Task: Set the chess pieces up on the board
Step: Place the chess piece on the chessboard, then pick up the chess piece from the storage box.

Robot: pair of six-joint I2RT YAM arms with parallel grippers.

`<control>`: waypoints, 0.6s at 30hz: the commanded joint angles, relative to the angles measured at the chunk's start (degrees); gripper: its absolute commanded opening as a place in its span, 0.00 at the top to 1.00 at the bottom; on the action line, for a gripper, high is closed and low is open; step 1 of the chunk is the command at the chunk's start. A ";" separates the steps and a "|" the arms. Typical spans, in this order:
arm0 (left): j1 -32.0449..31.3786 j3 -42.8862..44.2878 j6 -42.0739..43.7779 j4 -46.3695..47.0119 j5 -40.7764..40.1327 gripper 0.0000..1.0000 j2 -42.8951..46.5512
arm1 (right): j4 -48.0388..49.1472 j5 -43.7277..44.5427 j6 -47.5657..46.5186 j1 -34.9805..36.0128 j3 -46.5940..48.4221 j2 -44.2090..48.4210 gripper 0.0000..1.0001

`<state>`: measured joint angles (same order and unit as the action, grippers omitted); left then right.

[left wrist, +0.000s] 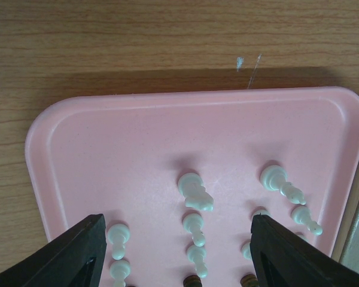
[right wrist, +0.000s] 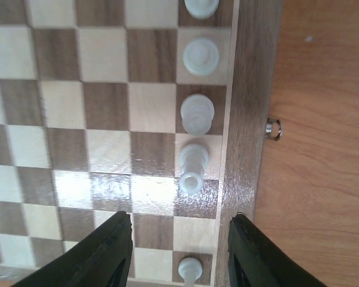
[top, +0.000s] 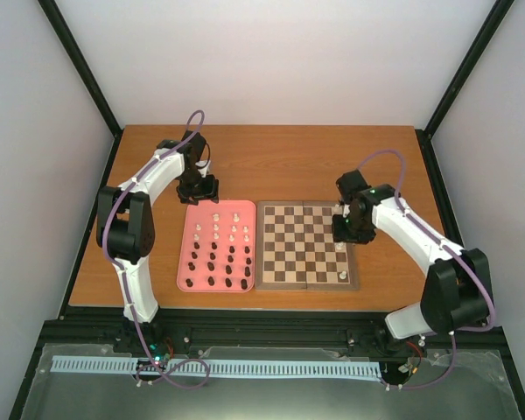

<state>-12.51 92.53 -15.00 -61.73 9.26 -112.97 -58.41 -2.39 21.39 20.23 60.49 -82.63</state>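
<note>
Pieces (right wrist: 200, 57) hug the board's (right wrist: 246, 72) right edge; inner squares (right wrist: 66, 107) open.

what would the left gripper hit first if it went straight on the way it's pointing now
Probably the white chess pieces standing in the pink tray, those in line between the left gripper's open jaws. Depth is unclear, so which piece comes first I cannot tell.

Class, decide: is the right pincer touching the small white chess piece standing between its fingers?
Apart. The right wrist view shows the right pincer open, with bare checkered wooden board on both sides of the small white chess piece.
</note>
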 commanded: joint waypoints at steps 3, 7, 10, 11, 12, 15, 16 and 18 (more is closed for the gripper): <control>0.69 0.37 -0.19 -0.05 0.16 0.25 1.17 | -7.22 1.64 -1.68 3.66 12.29 0.89 0.52; 0.65 0.60 -0.20 -0.25 0.13 0.24 1.51 | -5.62 0.83 -4.14 8.74 22.93 -7.19 0.47; 0.65 0.76 -0.33 -0.38 0.34 0.23 2.10 | -2.15 -1.42 -5.91 12.32 28.98 -14.91 0.47; 0.65 0.85 -0.37 -0.48 -0.15 0.23 2.44 | -0.74 -3.13 -6.08 13.09 31.40 -17.47 0.47; 0.69 0.79 -0.56 -0.53 -1.08 0.23 2.92 | 0.60 -4.76 -6.40 13.95 33.34 -20.93 0.47; 1.79 0.14 -1.32 -0.10 -2.37 0.21 4.68 | 2.24 -6.85 -8.11 17.00 40.47 -28.50 0.47; 2.69 -0.34 -1.66 0.28 -2.07 0.20 5.30 | 2.28 -6.78 -9.06 17.98 43.05 -30.88 0.46; 5.46 -1.91 -2.45 1.10 -0.85 0.20 6.21 | 1.54 -6.73 -10.98 19.80 48.77 -36.07 0.45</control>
<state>-11.62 92.16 -15.42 -61.54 8.19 -110.87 -58.04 -6.90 14.70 36.51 101.01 -112.49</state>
